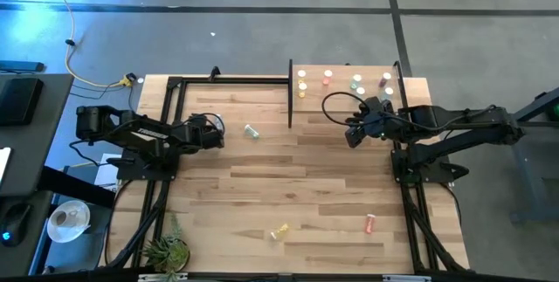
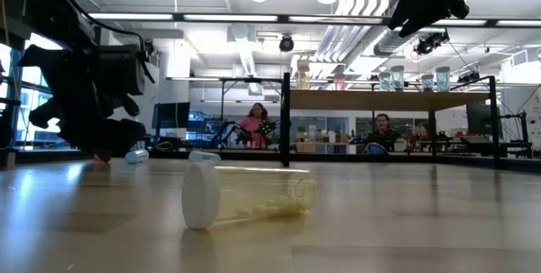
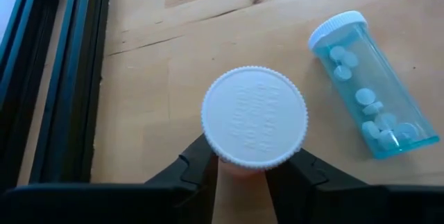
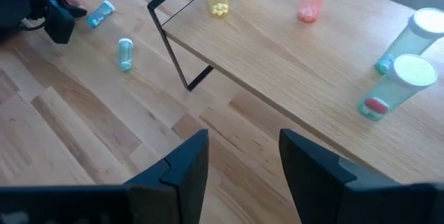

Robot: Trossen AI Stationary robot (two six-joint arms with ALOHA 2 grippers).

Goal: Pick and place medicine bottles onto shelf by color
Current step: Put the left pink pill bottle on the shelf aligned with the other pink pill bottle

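My left gripper is at the table's left side, shut on a white-capped bottle whose body looks pinkish. A teal bottle lies on its side just beside it, and it also shows in the high view. My right gripper is open and empty, raised by the near edge of the shelf. Yellow, pink, teal and purplish bottles stand upright on the shelf. A yellow bottle and a pink one lie on the table's near part. My left gripper pinches the bottle's body just under its cap between its two fingers. The fingers slant downward and the cap faces back toward the wrist. The cap hides most of the body. In the low view the bottle's lower end is at the tabletop.
The right wrist view shows a second teal bottle lying on the table between the arms. Black frame bars run along the table's left and far edges, and the shelf's dark post stands at its left end. People sit in the room beyond.
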